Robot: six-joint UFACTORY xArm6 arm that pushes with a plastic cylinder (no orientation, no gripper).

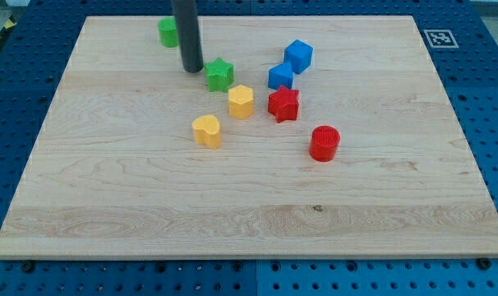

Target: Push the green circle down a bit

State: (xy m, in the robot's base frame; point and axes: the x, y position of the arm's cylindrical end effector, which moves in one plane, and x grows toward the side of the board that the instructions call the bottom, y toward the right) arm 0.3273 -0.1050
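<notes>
The green circle (168, 32) looks light, rigid and slide-prone — push its upper edge. My tip (192, 69) — a bare rod tool with no jaws to open or close — sits below-right of it, beside the green star (219, 75).

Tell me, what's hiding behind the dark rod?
The green circle sits behind the rod. Only its left part shows at the view's top; its right side is covered. My tip rests just left of the green star.

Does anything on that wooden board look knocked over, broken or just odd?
Nothing stands out. All the blocks sit flat and whole on the wooden board. My tip rests between the green circle, partly hidden behind the rod, and the green star.
</notes>
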